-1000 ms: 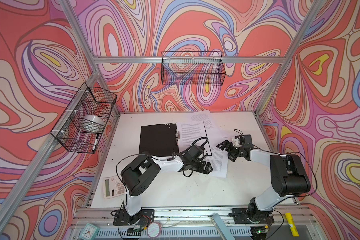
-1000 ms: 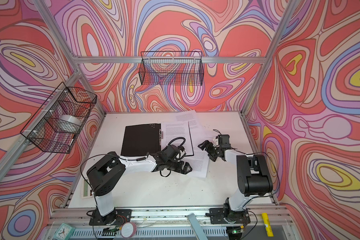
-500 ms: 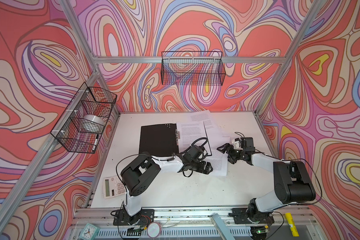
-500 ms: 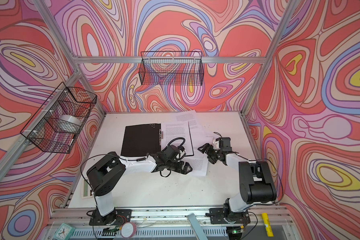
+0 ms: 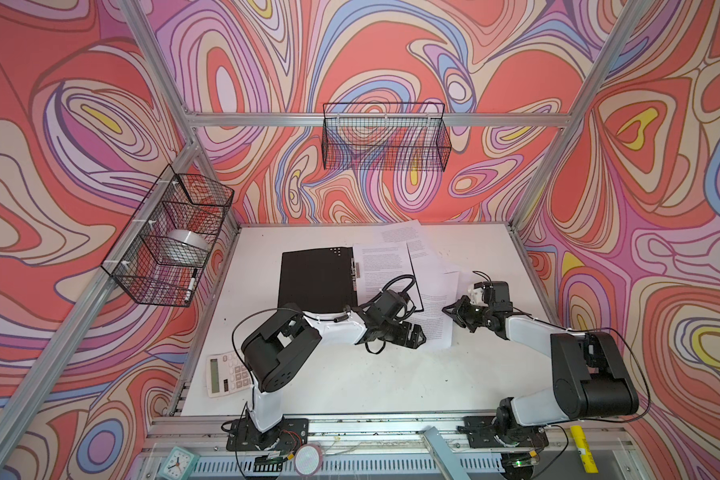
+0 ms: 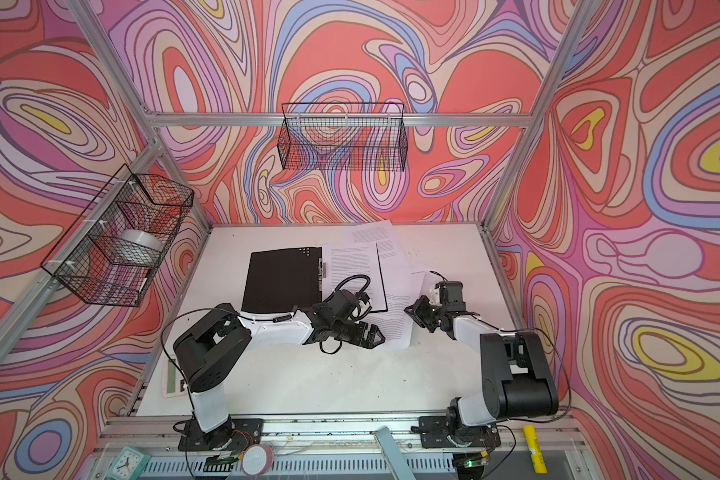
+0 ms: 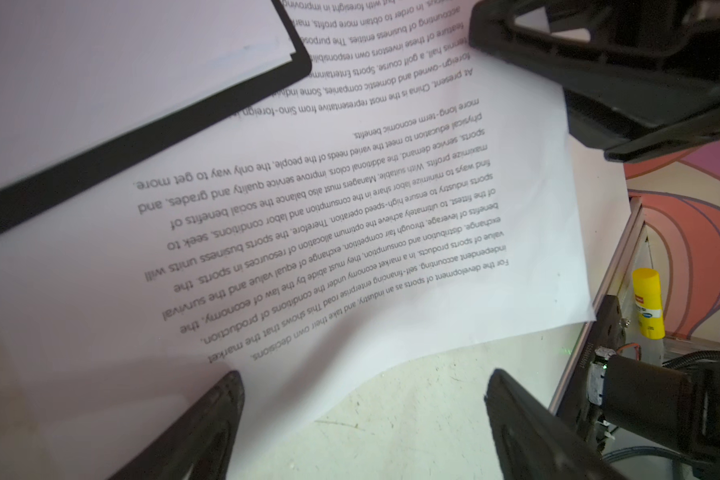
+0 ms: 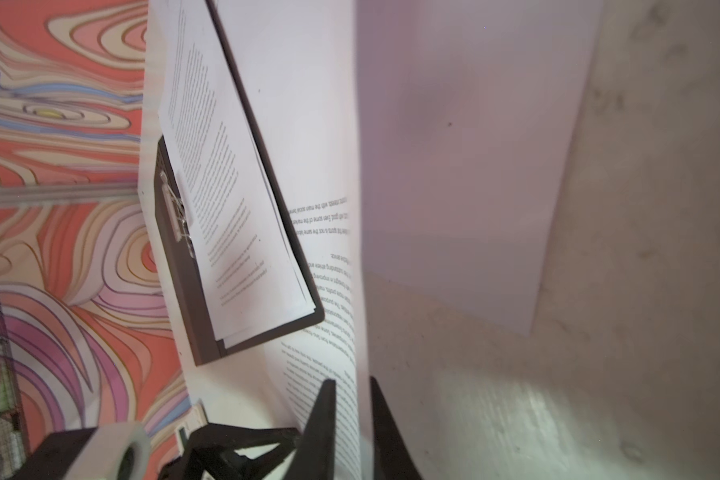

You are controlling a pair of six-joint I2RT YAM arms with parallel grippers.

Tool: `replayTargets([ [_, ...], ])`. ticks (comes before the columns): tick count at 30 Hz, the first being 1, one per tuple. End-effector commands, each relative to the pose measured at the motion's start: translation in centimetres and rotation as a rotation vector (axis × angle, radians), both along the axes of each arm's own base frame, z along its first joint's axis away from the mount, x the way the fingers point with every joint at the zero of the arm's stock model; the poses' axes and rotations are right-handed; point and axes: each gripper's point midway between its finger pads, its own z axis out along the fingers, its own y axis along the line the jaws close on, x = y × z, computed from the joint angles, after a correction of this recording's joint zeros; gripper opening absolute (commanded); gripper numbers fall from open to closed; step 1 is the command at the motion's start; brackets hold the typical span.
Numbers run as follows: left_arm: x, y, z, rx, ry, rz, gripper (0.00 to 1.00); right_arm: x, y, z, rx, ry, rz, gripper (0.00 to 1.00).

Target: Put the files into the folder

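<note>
Pinching the white printed paper sheet (image 8: 325, 340) in the shut right tool (image 8: 352, 386), left tool (image 7: 362, 374) wide open, empty; needing slow, gentle sliding left onto the flat black open folder (image 5: 316, 282).

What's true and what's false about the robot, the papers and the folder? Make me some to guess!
1. The folder lies open, black inside up. True.
2. The jaws of the right arm are shut on a printed sheet. True.
3. The jaws of the left arm are squeezed shut. False: they stand wide open, near that sheet.
4. The calculator sits on the folder. False: it lies at the left edge of the table, well apart from the folder.
</note>
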Motion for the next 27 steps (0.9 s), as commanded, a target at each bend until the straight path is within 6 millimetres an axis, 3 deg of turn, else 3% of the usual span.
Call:
replayTargets([
  [1,-1.7,1.4,-1.6,0.072,0.113,0.003,0.92,-0.5,-0.4,-0.2,-0.031,-0.008,-0.009,0.01],
  [5,-1.0,0.5,1.1,-0.001,0.116,0.0,0.92,-1.1,-0.8,-0.8,-0.065,0.009,-0.008,0.0],
  [10,0.8,-0.6,9.3,-0.139,0.035,-0.007,0.92,-2.0,-1.2,-1.2,-0.096,0.039,-0.002,0.0],
  [13,1.7,0.5,14.0,-0.202,-0.014,0.023,0.92,-2.3,-1.9,-0.4,-0.143,0.044,-0.015,0.0],
  [20,2.1,7.0,21.1,-0.248,-0.169,0.181,0.95,-2.8,-3.6,3.2,-0.232,0.004,-0.071,0.0],
  [27,1.2,14.6,24.3,-0.086,-0.425,0.302,1.0,-2.6,-4.8,8.7,-0.303,-0.095,-0.102,0.0],
])
